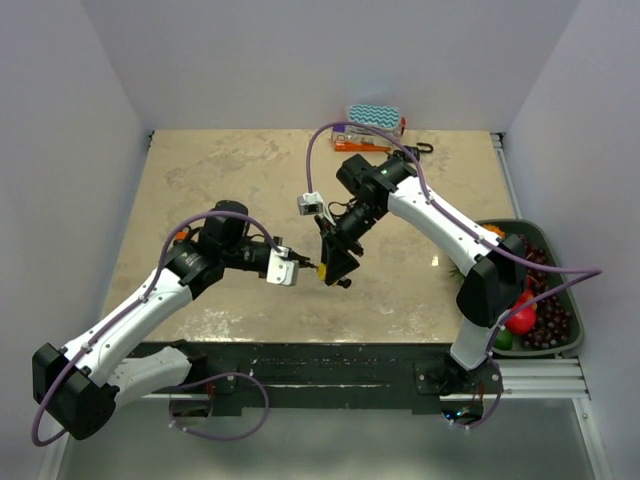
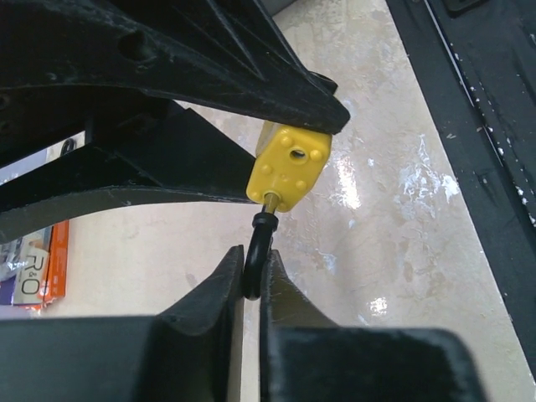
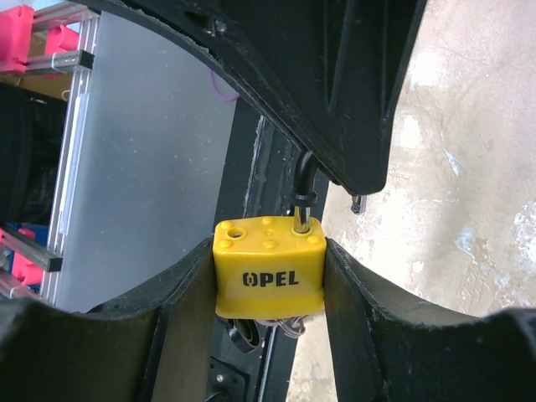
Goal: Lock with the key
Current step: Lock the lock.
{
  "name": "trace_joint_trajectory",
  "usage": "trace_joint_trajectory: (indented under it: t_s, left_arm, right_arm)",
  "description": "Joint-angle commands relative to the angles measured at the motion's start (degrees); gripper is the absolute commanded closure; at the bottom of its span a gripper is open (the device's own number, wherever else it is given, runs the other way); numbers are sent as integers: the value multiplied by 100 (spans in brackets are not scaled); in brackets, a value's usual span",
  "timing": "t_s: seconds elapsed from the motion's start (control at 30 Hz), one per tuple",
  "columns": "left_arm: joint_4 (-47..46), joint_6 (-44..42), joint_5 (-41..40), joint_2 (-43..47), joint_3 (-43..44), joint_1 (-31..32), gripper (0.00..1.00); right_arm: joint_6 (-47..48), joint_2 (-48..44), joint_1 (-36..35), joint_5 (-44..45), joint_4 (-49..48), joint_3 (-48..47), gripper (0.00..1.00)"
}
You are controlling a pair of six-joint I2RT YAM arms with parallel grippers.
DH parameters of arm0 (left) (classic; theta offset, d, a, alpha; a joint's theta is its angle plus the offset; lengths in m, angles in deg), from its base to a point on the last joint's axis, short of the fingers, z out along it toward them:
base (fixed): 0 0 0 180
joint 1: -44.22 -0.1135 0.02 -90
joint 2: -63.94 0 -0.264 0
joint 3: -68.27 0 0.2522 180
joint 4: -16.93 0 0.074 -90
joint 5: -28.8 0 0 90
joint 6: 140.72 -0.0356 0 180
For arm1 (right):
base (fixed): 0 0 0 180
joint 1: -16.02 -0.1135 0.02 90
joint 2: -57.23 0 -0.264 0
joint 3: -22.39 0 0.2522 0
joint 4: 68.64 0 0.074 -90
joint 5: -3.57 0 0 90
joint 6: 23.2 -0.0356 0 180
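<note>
A yellow padlock marked OPEL hangs above the table with my right gripper shut on its body, one finger on each side. Its black shackle stands raised: one leg sits in the body and the other hole is empty. My left gripper is shut on the shackle's curved end, just below the lock in that view. A black key head with a metal ring pokes out under the lock body. In the top view the two grippers meet at the lock over the table's near middle.
A dark tray of fruit stands at the right edge. A patterned pack, an orange packet and a pair of black-handled scissors lie at the back. The black table edge rail runs along the front.
</note>
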Motion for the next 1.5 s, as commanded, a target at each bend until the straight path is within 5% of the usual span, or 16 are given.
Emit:
trace_joint_trajectory:
  t_s: [0.0,0.07,0.13,0.2,0.47,0.87,1.13,1.33,1.47]
  left_arm:
    - [-310,34,133,24,102,39,100]
    - [-424,287,134,25,103,48,100]
    - [-398,368,38,-28,129,56,100]
    - [-450,745,-207,-89,260,48,100]
    - [-1152,2596,1,-89,322,-628,100]
    - [-1426,4287,977,-608,1192,-946,100]
    - [-1751,4806,1267,-661,1271,-945,100]
    - [-2076,5271,1329,-661,1219,-937,100]
    - [-2199,5518,1355,-600,1096,-937,100]
  right_arm:
    - [-49,-275,-28,-358,42,-86,100]
    - [-171,-248,-28,-340,-11,-112,98]
    - [-671,-248,59,-331,-335,-95,38]
    - [-944,-292,349,-366,-564,-60,1]
    - [-1288,-766,1510,-112,-1425,98,1]
    - [-1631,-2120,1510,266,-3490,1486,1]
    - [-1675,-2392,948,442,-3799,1610,2]
    - [-1930,-2331,719,521,-4037,1690,19]
    - [-1921,-2296,702,574,-4037,1689,38]
